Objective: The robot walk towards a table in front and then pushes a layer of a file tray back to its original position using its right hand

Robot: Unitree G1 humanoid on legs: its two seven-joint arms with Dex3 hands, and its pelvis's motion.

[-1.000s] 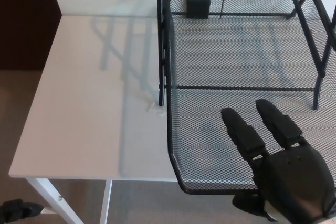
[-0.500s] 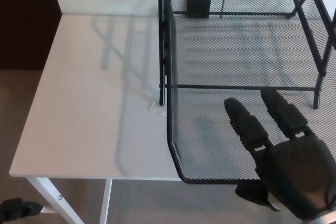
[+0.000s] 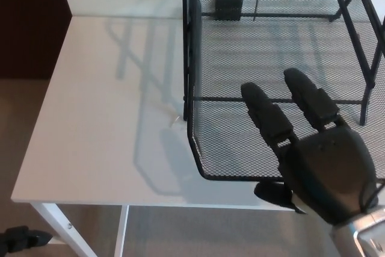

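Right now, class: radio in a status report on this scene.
Right robot hand open, fingers over tray layer. Layer partly pulled out from file tray frame. Left partly in view. No obstruction seen.

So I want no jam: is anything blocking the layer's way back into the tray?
Nothing visible. The layer is empty mesh, the right hand lies over its front, and the frame behind looks clear.

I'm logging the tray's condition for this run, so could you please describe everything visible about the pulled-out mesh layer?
The pulled-out layer is a shallow black wire-mesh tray with a raised rim and rounded front corners. It sticks out forward from the black tray frame, its front edge near the edge of the white table. It looks empty. The right hand lies over its front right part, fingers extended above the mesh.
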